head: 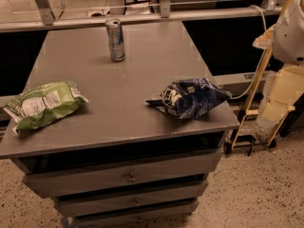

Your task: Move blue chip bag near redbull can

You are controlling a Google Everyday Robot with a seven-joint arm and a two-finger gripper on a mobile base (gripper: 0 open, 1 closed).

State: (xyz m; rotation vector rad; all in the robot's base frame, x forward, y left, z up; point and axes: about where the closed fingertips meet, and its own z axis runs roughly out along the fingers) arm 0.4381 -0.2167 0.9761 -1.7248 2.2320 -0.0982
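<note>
1. Gripper. The gripper (279, 101) hangs at the right edge of the camera view, beside the bench (142, 80) and outside its right edge, below the white rounded arm housing (290, 30). It is fully open. It carries none of the task items; both lie on the bench.

2. Task item. The blue chip bag (190, 98) lies crumpled at the front right of the bench top, near the right edge and clear of the gripper.

3. Target. The redbull can (115, 39) stands upright at the rear of the bench, left of centre, well apart from the blue chip bag.

4. Other item. A green chip bag (45, 103) lies at the front left, well apart from both.

5. Step in hand. Judged from this layout, the approach has not begun and no grasp is made.

6. Next move. The gripper must travel left over the bench, descend onto the blue chip bag and close on its raised crumpled bulk. Foil is likely to slip or deform, so a central grip is advised. Placement must stop short of the can, which could tip easily.
</note>
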